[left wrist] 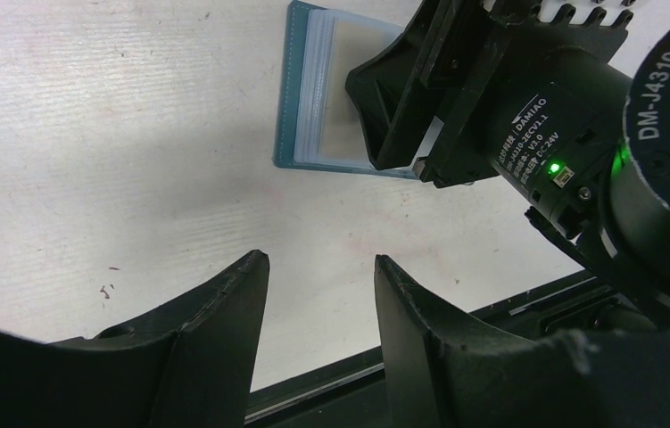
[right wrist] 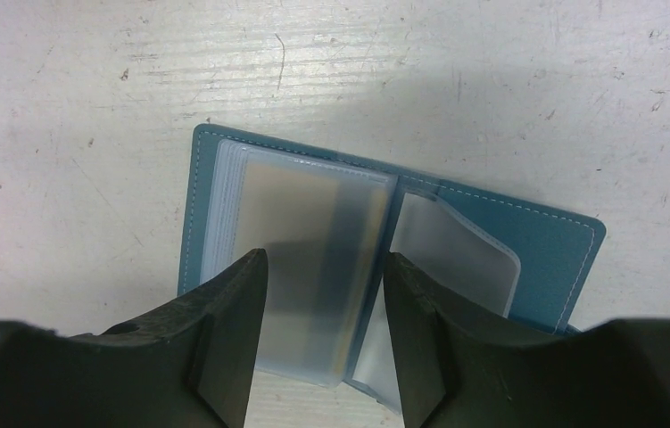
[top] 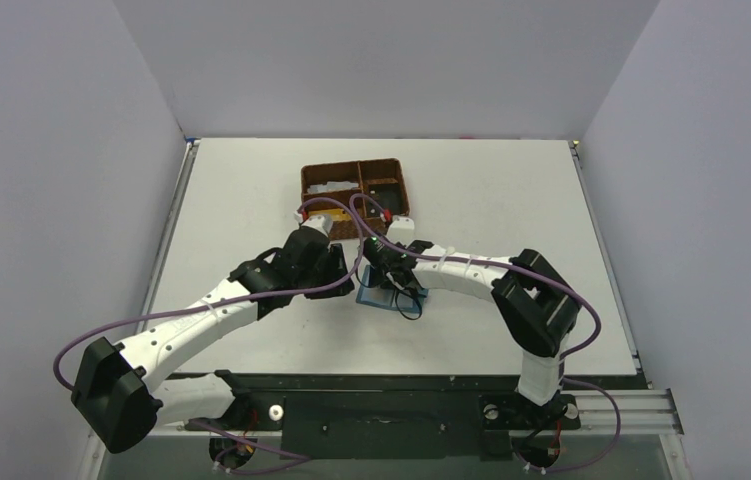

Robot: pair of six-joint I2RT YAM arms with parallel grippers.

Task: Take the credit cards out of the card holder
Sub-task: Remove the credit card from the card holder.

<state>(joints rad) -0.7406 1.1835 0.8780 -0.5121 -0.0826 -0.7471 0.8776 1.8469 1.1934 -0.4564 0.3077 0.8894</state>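
One card holder (right wrist: 545,250) lies open and flat on the table (top: 511,200), a little nearer the arm bases than the one brown basket (top: 304,195), whose inside is split into compartments. It is teal-blue with pale stitching along its edge and holds a stack of frosted clear sleeves. One tan-gold card (right wrist: 300,232) shows through the top sleeve; whether more cards sit beneath cannot be told. There are two arms. The right gripper (right wrist: 324,260) hangs over the sleeve stack on the near side of the basket, its two fingers apart on either side of the tan card and clamping nothing. The left gripper (left wrist: 320,260) is part open over bare table with nothing in it. The right arm's motor housing reads "DAMIAO" and "DM-J4310-2EC V1.1", beside one lit green light.
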